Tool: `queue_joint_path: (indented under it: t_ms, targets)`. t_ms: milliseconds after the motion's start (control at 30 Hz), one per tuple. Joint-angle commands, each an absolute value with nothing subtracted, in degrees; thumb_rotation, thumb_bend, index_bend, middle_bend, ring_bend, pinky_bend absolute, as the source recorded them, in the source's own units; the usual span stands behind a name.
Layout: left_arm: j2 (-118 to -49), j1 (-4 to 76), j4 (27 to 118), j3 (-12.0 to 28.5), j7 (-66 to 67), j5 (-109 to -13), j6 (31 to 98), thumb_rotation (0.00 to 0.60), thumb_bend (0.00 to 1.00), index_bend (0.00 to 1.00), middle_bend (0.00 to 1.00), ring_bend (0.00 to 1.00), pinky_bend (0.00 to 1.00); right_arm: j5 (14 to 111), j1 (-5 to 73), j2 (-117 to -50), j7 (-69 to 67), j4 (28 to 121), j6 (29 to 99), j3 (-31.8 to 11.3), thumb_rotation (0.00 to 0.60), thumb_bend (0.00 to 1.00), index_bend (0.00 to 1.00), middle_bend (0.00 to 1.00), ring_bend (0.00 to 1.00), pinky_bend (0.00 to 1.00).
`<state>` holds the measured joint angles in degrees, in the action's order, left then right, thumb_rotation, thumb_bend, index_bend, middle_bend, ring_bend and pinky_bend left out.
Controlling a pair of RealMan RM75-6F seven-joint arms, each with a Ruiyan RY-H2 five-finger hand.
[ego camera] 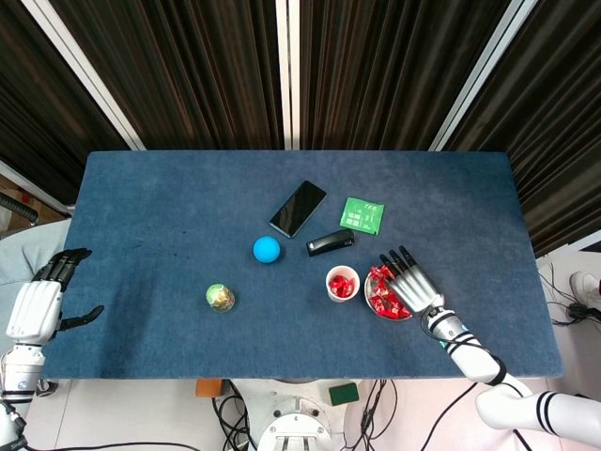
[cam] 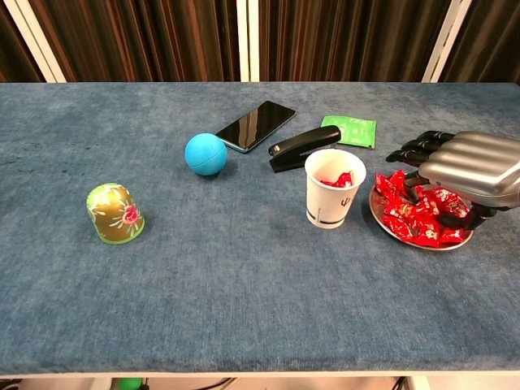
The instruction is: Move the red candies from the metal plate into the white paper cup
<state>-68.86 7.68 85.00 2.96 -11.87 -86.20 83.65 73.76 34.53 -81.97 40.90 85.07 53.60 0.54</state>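
The white paper cup point(cam: 332, 200) stands right of the table's centre with a few red candies point(cam: 335, 179) inside; from the head view the cup point(ego camera: 342, 283) shows the red in it too. Just right of it lies the metal plate point(cam: 404, 236), heaped with red candies point(cam: 412, 216). My right hand point(cam: 469, 162) hovers low over the right half of the plate, fingers stretched out over the candies and thumb down by the plate's near right rim. Nothing shows held in it. The head view has the right hand point(ego camera: 411, 282) with fingers spread. My left hand point(ego camera: 37, 303) hangs off the table's left edge, holding nothing.
A black stapler point(cam: 303, 147), a dark phone point(cam: 255, 125) and a green packet point(cam: 349, 130) lie behind the cup. A blue ball point(cam: 205, 153) sits left of them, and a green-gold dome toy point(cam: 114, 213) stands near the front left.
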Motion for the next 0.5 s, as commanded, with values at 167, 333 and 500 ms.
queue_joint_path:
  t_ms: [167, 333, 500]
  targets:
    - [-68.9, 7.8, 85.0, 3.0, -11.8, -86.1, 83.4, 0.600, 0.12, 0.16, 0.14, 0.10, 0.24, 73.7, 34.6, -82.1, 40.8, 84.8, 53.7, 0.7, 0.600, 0.36, 0.52, 0.01, 0.00, 0.00]
    - [-68.9, 7.7, 85.0, 3.0, -11.8, -86.0, 83.4, 0.600, 0.12, 0.16, 0.14, 0.10, 0.24, 74.0, 34.6, -82.1, 40.3, 84.7, 54.3, 0.6, 0.600, 0.37, 0.56, 0.01, 0.00, 0.00]
    - [-69.0, 7.7, 84.9, 3.0, -11.9, -86.0, 83.5, 0.600, 0.12, 0.16, 0.14, 0.10, 0.24, 75.4, 34.3, -81.7, 39.0, 85.1, 55.5, 0.6, 0.600, 0.38, 0.59, 0.02, 0.00, 0.00]
